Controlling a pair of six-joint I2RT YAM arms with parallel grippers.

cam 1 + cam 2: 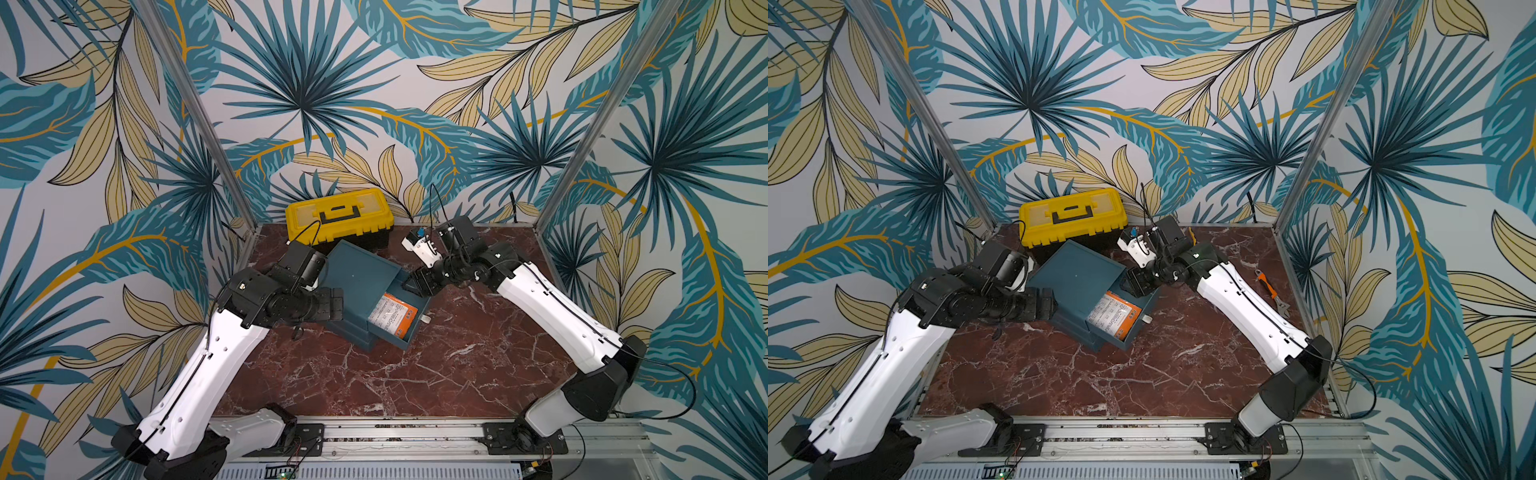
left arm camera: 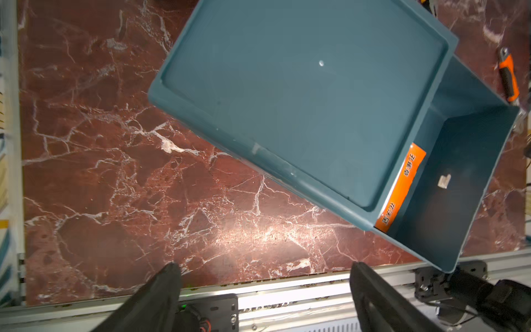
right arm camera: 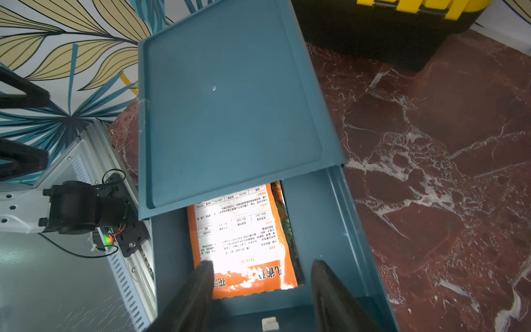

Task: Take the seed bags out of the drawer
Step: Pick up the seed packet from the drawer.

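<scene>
Near the middle of the frame in both top views, an orange seed bag (image 1: pixel 392 316), glossy and white label side up, is lying in the pulled-out teal drawer (image 3: pixel 324 218), the right gripper (image 3: pixel 263 263) is hovering over it with jaws partly spread and empty, the left gripper (image 2: pixel 264 267) is gaping wide and empty, and a yellow toolbox (image 1: pixel 338 214) is sitting behind, above centre.

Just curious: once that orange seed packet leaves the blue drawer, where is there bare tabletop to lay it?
Most bare tabletop lies between the drawer box and the front rail, flanked by the left arm and right arm. It's crowded at the back, around the yellow toolbox, and a wrench lies along the right edge.
</scene>
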